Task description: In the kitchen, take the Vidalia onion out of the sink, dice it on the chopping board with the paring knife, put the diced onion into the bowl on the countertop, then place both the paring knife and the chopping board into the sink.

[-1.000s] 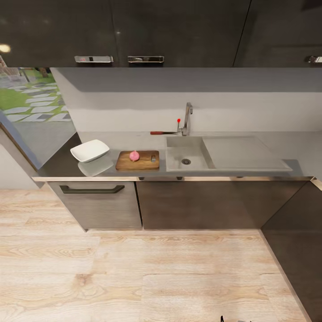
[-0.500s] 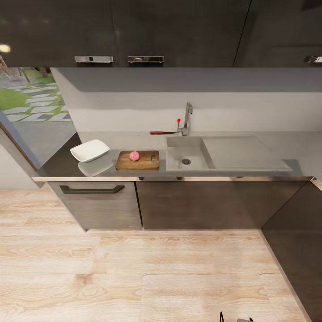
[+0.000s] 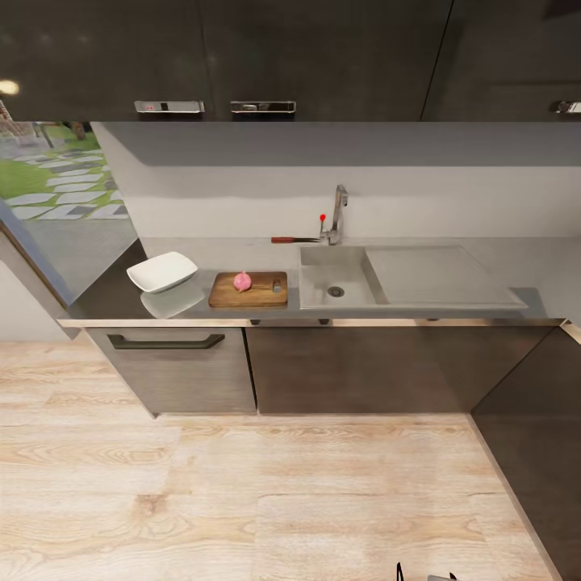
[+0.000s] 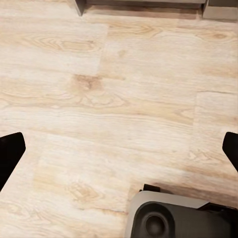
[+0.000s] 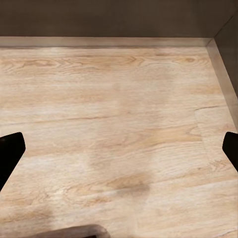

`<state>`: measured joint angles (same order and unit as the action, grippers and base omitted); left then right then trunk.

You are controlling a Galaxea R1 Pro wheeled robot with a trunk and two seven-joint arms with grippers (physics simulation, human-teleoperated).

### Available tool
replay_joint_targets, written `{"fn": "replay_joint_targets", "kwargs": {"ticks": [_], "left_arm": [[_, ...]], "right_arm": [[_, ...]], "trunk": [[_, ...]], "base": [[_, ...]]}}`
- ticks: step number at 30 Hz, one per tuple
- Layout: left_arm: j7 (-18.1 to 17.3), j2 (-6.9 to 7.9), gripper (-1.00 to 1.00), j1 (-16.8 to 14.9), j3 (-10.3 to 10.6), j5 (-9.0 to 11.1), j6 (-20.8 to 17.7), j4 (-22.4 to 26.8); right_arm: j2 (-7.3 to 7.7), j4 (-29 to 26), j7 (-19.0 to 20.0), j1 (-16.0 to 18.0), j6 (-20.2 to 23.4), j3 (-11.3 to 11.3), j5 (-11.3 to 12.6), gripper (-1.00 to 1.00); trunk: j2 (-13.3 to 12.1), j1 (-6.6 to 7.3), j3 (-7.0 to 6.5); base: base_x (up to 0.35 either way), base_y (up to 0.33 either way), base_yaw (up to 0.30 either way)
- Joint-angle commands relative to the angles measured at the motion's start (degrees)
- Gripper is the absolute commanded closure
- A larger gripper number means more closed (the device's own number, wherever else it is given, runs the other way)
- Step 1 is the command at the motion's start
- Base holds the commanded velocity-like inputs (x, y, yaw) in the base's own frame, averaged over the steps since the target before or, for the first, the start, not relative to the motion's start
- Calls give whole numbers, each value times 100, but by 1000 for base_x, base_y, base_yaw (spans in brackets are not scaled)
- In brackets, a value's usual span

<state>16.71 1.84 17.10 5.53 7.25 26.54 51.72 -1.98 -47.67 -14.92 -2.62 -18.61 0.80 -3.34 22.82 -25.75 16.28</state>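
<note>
Hangs with the left claw (image 4: 119,153) spread wide and empty, dark fingertips far apart above the pale wood floor (image 4: 124,89) and a rounded grey part of the machine's own body (image 4: 173,220) just below. Carries the right claw (image 5: 119,153) the same way, jaws parted with nothing between them, over bare boards near the foot of the lower cabinets. Stands well back from the bench (image 3: 113,298), with no arm reaching out towards it. Shows almost nothing new against a second ago: same framing and same layout on the bench, save a small grey sliver (image 3: 440,577) that has crept in at the bottom edge of the head view, too little of it to identify. Has the Vidalia onion (image 3: 242,281) already out of the sink (image 3: 319,257) and resting whole on the chopping board (image 3: 262,295), which lies just left of the basin. Leaves the paring knife (image 3: 292,240) flat on the bench behind the board, its tip near the foot of the faucet (image 3: 337,211). Keeps the bowl (image 3: 162,271) empty at the bench's left end, near the board but apart from it. Points, by this reading, to a pause between steps: closing in on the bench and fetching the knife probably come next, with dicing not yet begun.
</note>
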Motion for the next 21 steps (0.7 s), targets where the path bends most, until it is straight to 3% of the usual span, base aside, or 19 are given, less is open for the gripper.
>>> {"fn": "replay_joint_targets", "kwargs": {"ticks": [1, 12, 21], "left_arm": [[31, 10, -100, 0, 35, 59, 17, 6], [35, 6, -100, 0, 36, 61, 14, -5], [37, -110, -100, -2, 36, 66, -1, 1]], "right_arm": [[-4, -6, -20, -2, 1, 8, -35, -100], [-4, -6, -19, -2, -3, 8, -33, -100], [-4, -6, -12, -2, -3, 10, -34, -100]], "trunk": [[10, -4, 8], [10, -4, 8], [10, -4, 8]], "base": [[0, 0, 0], [0, 0, 0], [0, 0, 0]]}}
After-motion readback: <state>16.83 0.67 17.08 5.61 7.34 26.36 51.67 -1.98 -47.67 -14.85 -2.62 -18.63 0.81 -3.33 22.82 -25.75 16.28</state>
